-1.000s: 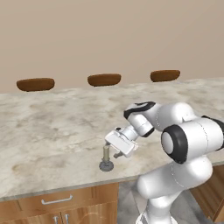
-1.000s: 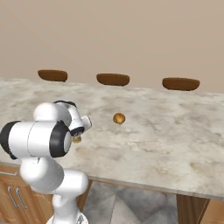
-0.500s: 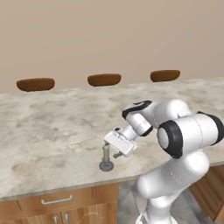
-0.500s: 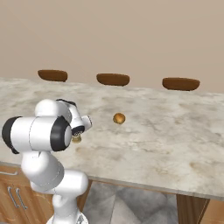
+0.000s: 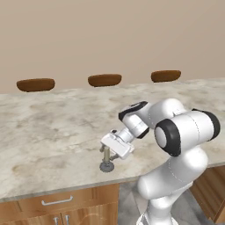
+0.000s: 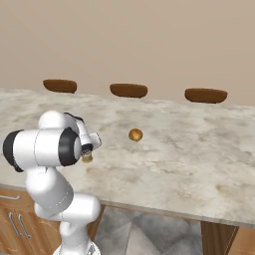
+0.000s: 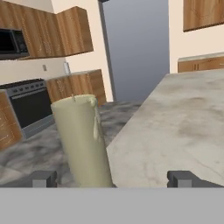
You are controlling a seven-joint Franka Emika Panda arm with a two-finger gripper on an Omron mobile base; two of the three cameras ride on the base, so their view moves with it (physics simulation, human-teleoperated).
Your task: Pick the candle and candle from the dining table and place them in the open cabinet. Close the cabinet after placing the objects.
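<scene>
So the arm's reaching low over the near edge of the dining table (image 5: 52, 127), gripper (image 7: 112, 178) spread wide open with a finger on each side of the taper candle (image 7: 83, 140), not squeezing it. That candle stands upright on its round dark base (image 5: 107, 166). A small orange ball (image 6: 135, 134) sits further back on the stone top.

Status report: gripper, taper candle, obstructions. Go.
Gripper open, level with the taper candle, fingertips either side, not closed on it. Candle upright on its dish base near the dining table edge. Orange ball well aside, nothing blocking.
</scene>
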